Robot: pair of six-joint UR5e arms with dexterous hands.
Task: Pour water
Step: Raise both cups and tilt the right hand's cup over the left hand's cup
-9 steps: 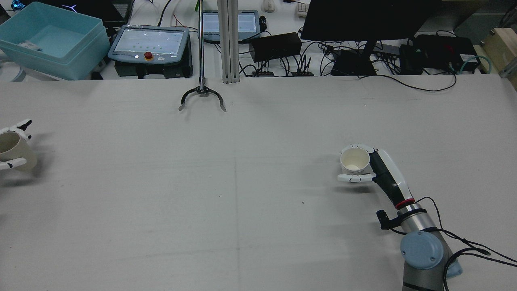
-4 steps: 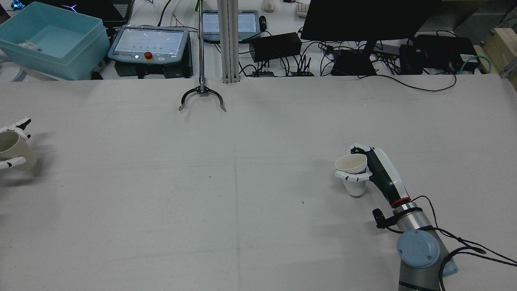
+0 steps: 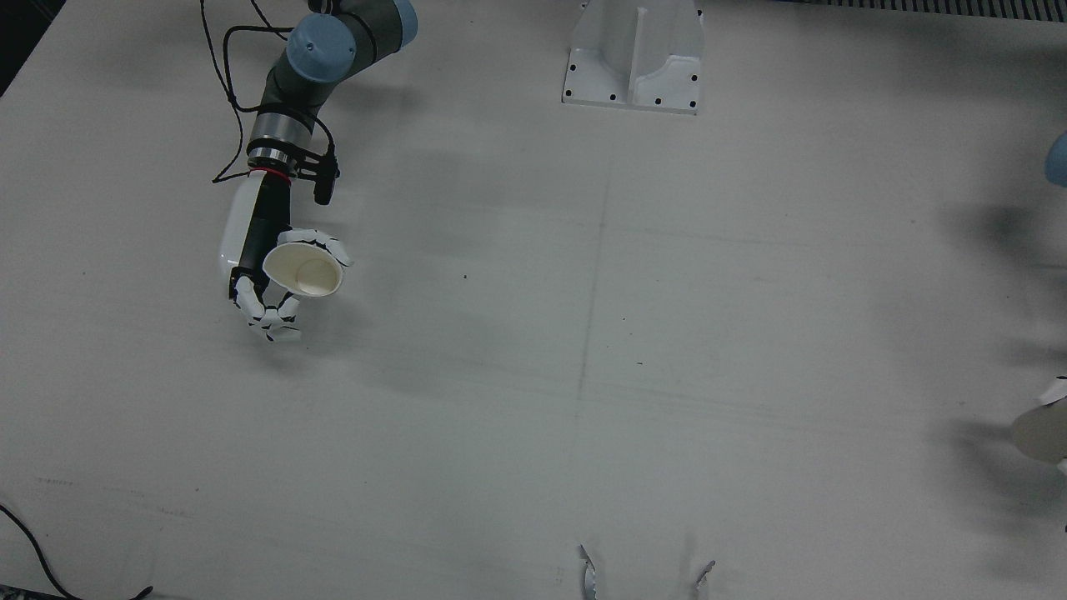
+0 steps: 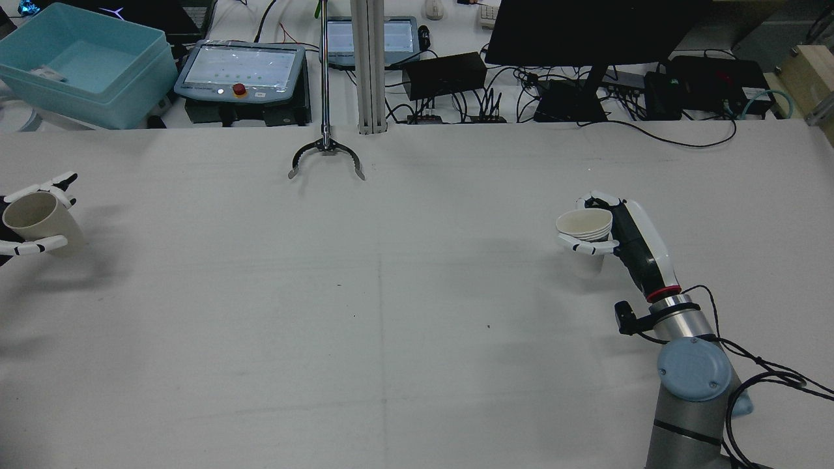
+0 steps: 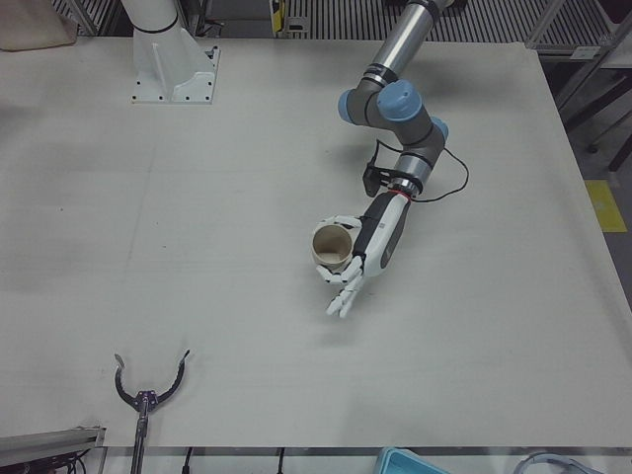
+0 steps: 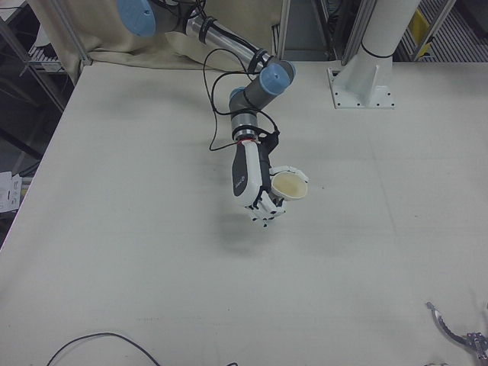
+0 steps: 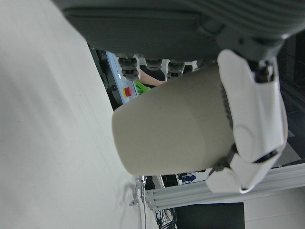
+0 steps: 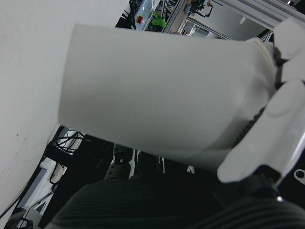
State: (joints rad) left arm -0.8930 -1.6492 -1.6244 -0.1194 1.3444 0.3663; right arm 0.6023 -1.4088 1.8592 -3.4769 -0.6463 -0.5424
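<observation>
A pale grey worktop [image 4: 391,312] fills the station, with monitors, control pendants and a blue bin on the bench beyond its far edge and a grabber tool [image 4: 326,156] lying near that edge. The right hand [image 4: 609,228] is wrapped around a white paper cup [image 4: 584,223], fingers [image 4: 580,247] curled round the wall under the rim, and holds it clear of the surface over the right half of the worktop. The mouth tips a little toward the centre; its inside looks pale and whether it holds water cannot be told. The left hand [image 4: 29,218] grips a tan paper cup [image 4: 36,212] at the far left edge of the worktop, also raised, with its mouth upward. In the left-front view that cup [image 5: 333,247] sits cradled by the left hand [image 5: 360,257], open end facing the camera.

The two cups are well apart, almost the whole width of the worktop between them, so the step in hand appears to be bringing them together before any tilt. To do it well, each cup should be kept near level during travel, and the grip should be firm but not crushing, since thin paper walls buckle. The pouring rim should come just above and inside the receiving rim before the wrist rolls slowly, while the receiving cup is held steady and upright
</observation>
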